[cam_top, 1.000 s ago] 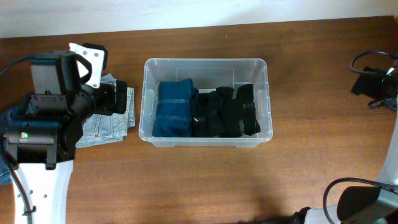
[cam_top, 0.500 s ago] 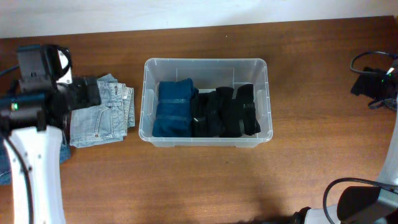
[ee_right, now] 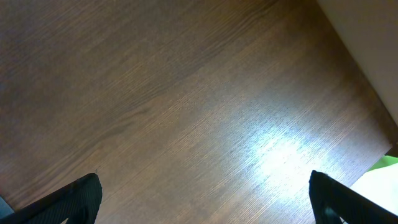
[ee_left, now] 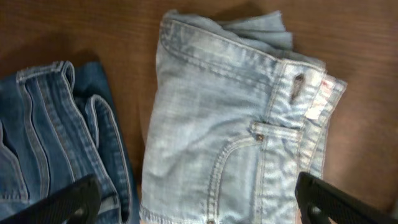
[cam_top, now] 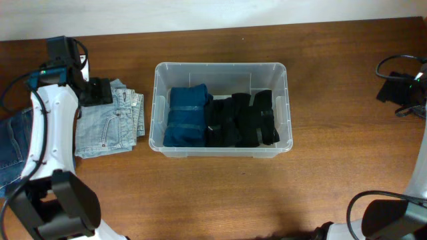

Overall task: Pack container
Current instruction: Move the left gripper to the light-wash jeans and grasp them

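Denim at far left: dark blue jeans [cam_top: 12, 150] are lying folded at the edge of the table [cam_top: 333, 180], and your arm is hiding part of them from above.
Left gripper [cam_top: 100, 91]: you are hovering it over the top edge of the pale jeans. Its fingers [ee_left: 62, 202] are standing wide apart and gripping nothing.
Pale jeans [ee_left: 230, 124]: they are lying folded just beside the dark pair, with the waistband and button facing the container. In your wrist view they are filling the gap between the two fingertips.
Container [cam_top: 220, 65]: it is sitting upright at the middle of the table, just right of the pale jeans.
Container contents: a folded blue garment [cam_top: 187, 117] is filling the left part, and black garments [cam_top: 243, 120] are touching it on the right.
Right gripper [ee_right: 205, 205]: you are keeping it at the far right edge, well apart from the container. It is spread wide over bare wood and carrying nothing.
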### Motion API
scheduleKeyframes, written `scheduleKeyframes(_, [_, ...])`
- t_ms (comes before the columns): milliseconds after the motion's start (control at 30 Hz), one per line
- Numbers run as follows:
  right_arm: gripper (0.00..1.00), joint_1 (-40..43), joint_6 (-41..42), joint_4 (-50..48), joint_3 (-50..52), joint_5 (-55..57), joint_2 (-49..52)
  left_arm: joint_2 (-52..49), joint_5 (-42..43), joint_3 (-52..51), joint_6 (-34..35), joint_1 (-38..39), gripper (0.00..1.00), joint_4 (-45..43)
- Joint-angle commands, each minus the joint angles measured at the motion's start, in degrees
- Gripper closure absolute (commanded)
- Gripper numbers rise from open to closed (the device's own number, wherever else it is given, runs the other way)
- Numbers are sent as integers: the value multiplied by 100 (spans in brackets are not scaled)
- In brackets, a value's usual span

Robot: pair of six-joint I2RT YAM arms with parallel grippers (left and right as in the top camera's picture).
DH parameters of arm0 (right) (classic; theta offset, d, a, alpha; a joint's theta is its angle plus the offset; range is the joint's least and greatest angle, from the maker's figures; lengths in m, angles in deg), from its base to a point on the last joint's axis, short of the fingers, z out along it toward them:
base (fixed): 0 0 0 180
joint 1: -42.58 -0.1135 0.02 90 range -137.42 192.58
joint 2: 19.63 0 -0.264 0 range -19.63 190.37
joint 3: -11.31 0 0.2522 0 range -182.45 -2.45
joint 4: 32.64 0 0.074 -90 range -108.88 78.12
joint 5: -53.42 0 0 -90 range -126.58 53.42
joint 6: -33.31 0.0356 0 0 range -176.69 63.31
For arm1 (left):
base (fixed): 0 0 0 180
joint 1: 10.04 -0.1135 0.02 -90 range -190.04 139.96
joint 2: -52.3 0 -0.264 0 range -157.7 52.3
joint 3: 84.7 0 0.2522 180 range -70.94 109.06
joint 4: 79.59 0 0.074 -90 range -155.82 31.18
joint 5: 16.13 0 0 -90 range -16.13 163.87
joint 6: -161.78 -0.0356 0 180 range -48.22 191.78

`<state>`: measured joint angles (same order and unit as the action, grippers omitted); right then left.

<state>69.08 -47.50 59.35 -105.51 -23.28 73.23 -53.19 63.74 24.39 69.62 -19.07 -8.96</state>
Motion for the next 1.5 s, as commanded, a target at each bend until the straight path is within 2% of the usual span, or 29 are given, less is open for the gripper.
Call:
scheduleKeyframes(0, [1, 15, 24, 0, -35, 87, 9, -319, 37, 72, -179, -192, 1, -138])
scheduleKeyframes(200, [1, 15, 24, 0, -35, 87, 9, -951, 170, 72, -404, -243, 1, -291])
scheduleKeyframes(533, [1, 13, 24, 0, -35, 87, 9, -1808, 170, 72, -396, -286, 1, -446])
scheduleKeyframes(767, [1, 13, 24, 0, -35, 87, 9, -1875, -188, 74, -393, -295, 1, -573])
scheduleKeyframes(967, [1, 15, 24, 0, -35, 87, 9, -1867, -103, 85, -243, -485, 1, -566])
scheduleKeyframes(1067, [1, 15, 24, 0, -35, 87, 9, -1867, 474, 85, -245, -702, 1, -586])
scheduleKeyframes(1467, [1, 13, 24, 0, -35, 87, 9, -2203, 1049, 39, -271, -938, 1, -675])
